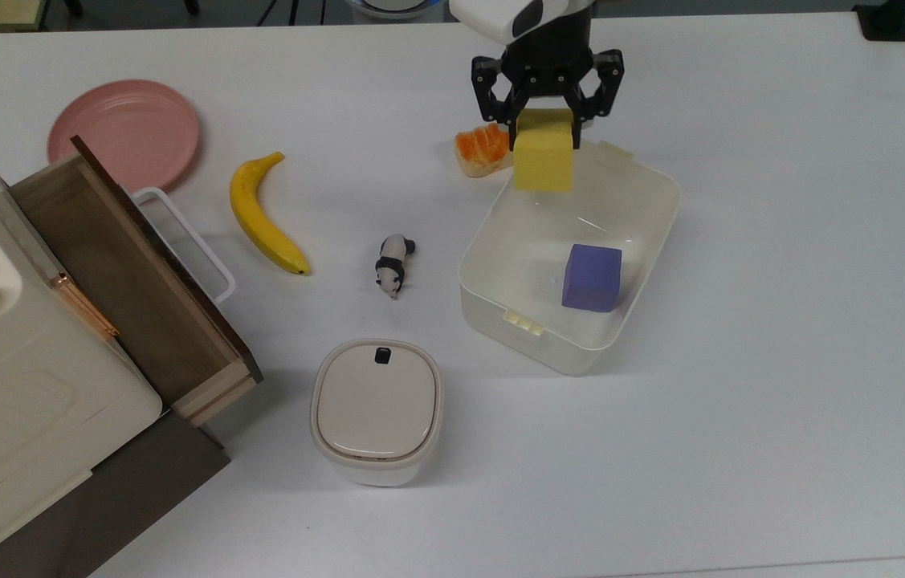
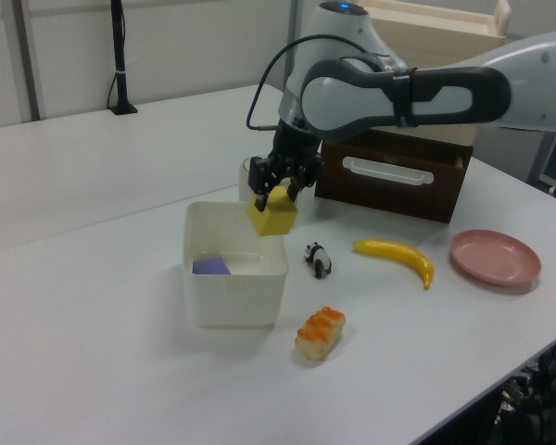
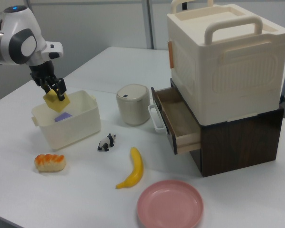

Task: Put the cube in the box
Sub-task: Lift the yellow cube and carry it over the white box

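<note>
The gripper [image 1: 546, 120] grips the cube [image 1: 544, 160] between its fingers, lifted over the box's [image 1: 645, 265] rim; a purple cube [image 1: 592, 278] lies inside the box.

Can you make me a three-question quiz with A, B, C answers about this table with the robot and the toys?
1. Where is the purple cube?
A. inside the box
B. on the pink plate
C. in the drawer

2. What colour is the cube in the gripper?
A. red
B. yellow
C. green

3. How is the drawer?
A. shut
B. taken out
C. pulled open

Answers:
1. A, it rests on the floor of the box.
2. B, the held cube is plain yellow.
3. C, it sticks out of the cabinet with its inside showing.
</note>
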Motion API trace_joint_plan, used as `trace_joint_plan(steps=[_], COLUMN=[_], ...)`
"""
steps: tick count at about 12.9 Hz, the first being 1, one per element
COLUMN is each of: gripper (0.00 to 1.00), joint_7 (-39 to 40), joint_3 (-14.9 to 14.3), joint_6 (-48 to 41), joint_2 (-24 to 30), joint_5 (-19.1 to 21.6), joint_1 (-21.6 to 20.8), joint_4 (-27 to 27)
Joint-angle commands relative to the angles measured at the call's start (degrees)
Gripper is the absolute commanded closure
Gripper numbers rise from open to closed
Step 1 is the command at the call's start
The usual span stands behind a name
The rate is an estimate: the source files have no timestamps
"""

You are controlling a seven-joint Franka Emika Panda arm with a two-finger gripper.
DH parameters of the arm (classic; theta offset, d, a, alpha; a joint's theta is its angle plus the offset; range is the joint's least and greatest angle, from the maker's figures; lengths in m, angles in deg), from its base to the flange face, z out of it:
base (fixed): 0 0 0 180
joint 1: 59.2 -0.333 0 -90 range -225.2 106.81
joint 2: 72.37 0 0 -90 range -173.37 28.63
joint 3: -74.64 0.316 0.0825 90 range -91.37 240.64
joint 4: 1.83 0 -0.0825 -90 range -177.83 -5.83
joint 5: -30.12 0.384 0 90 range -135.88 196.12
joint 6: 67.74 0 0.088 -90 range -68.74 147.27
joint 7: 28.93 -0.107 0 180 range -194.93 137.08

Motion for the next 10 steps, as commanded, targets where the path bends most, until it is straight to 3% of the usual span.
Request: trace_joint_plan(steps=[1, 6, 8, 10], gripper=[0.00, 0.00, 0.00, 0.00], joint_7=[-1.87, -1.70, 0.84, 3.66], joint_3=[1.35, 1.44, 1.35, 0.74], joint_6=[1.04, -0.01, -6.22, -11.85], joint_2=[-0.45, 0.78, 2.01, 4.11], joint_5=[0.40, -0.74, -5.55, -6.45], joint_1=[-0.08, 0.01, 0.71, 2.72], joint_4=[1.68, 1.68, 1.77, 1.77])
